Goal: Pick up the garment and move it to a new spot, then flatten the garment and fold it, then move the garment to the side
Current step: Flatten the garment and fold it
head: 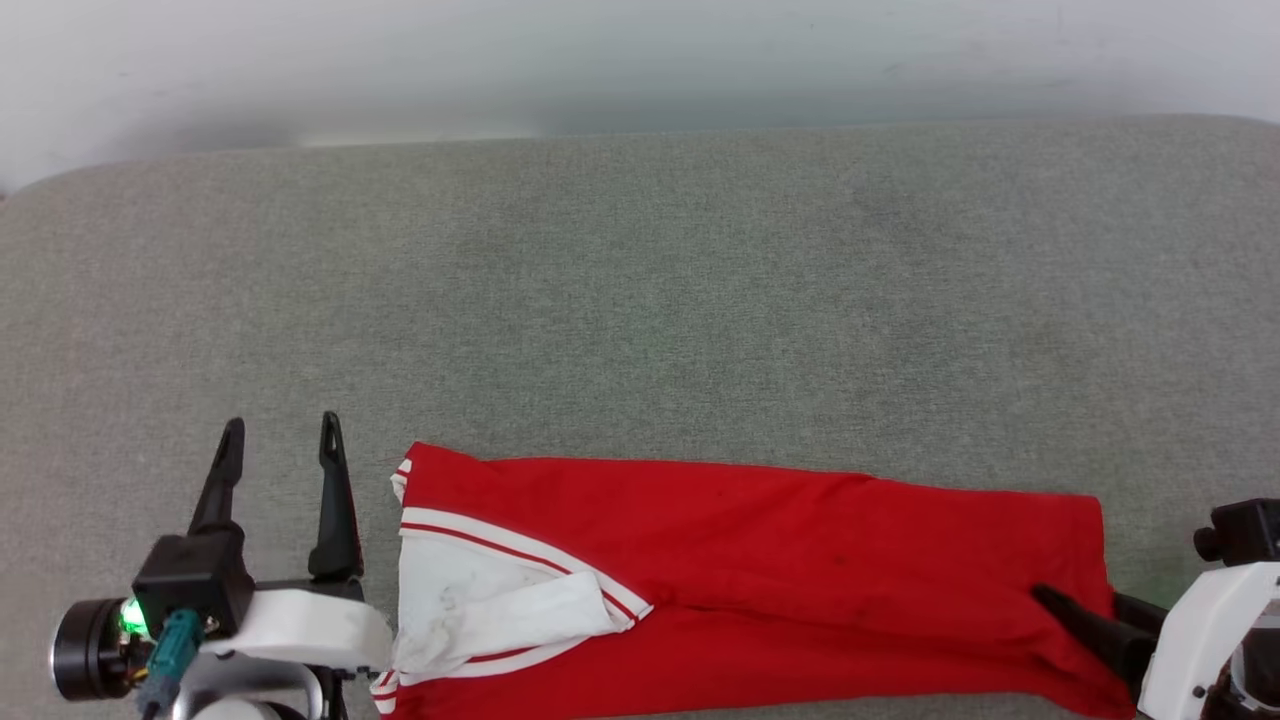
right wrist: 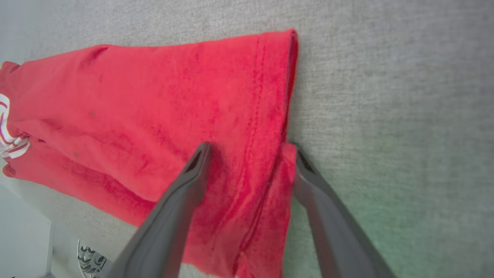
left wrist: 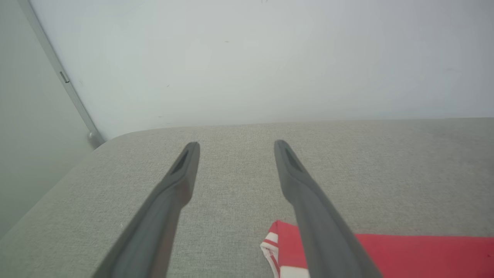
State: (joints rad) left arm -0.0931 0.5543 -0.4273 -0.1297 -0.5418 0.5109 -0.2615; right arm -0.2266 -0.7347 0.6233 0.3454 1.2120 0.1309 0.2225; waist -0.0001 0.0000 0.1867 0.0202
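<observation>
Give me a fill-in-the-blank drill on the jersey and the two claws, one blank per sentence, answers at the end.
1. The garment on the grey surface is mostly ____.
2. Its folded-over sleeve is ____ with striped trim.
3. The left claw, over bare surface beside the sleeve end, stands ____.
4. The right claw straddles the garment's ____, one finger on cloth, the other on the surface.

Missing words: red; white; open; hem.

No text or number is showing legibly: the garment point(head: 750, 560) is lying plain red side up, and a nearby black-and-white patch point(right wrist: 88, 259) is blurring beyond reading.
</observation>
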